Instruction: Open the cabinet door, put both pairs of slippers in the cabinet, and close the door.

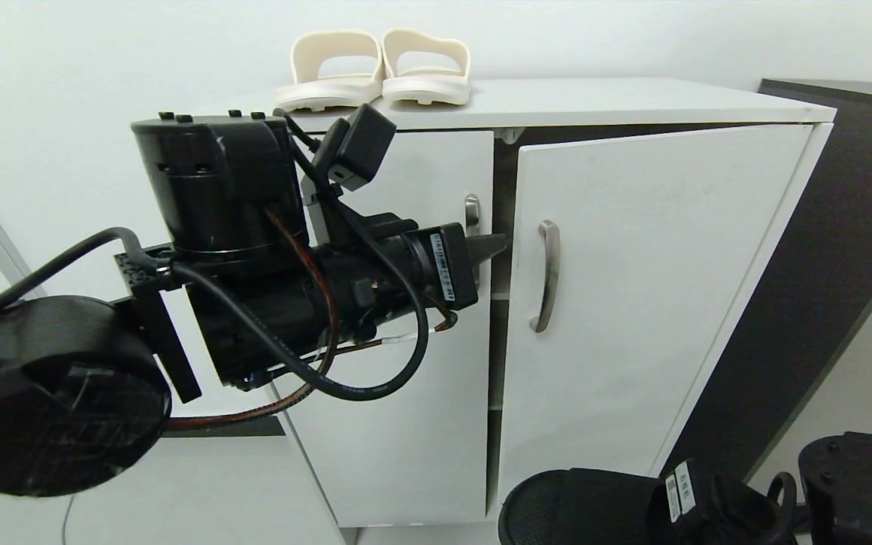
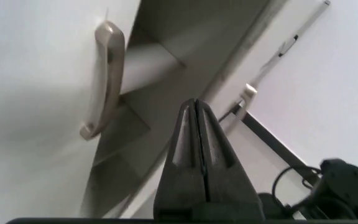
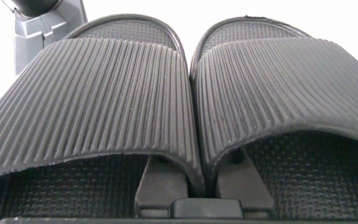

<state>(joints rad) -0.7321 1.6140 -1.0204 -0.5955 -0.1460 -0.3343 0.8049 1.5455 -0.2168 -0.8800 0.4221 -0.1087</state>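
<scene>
The white cabinet [image 1: 633, 102] has two doors. Its right door [image 1: 648, 303] stands slightly ajar, leaving a dark gap with shelves beside the left door [image 1: 406, 424]. My left gripper [image 1: 498, 244] is shut and empty, its tips at that gap just right of the left door's handle [image 1: 471, 213]. In the left wrist view the shut left gripper [image 2: 195, 106] points into the gap beside a metal handle [image 2: 107, 74]. A cream pair of slippers [image 1: 375, 68] rests on the cabinet top. Low at the front right, my right gripper [image 1: 712, 506] is shut on the black ribbed slippers [image 1: 580, 503], pinching their inner walls [image 3: 194, 124] together.
The right door's handle [image 1: 547, 276] is near the gap. A dark panel [image 1: 845, 250] runs along the cabinet's right side. A white wall rises behind and left of the cabinet.
</scene>
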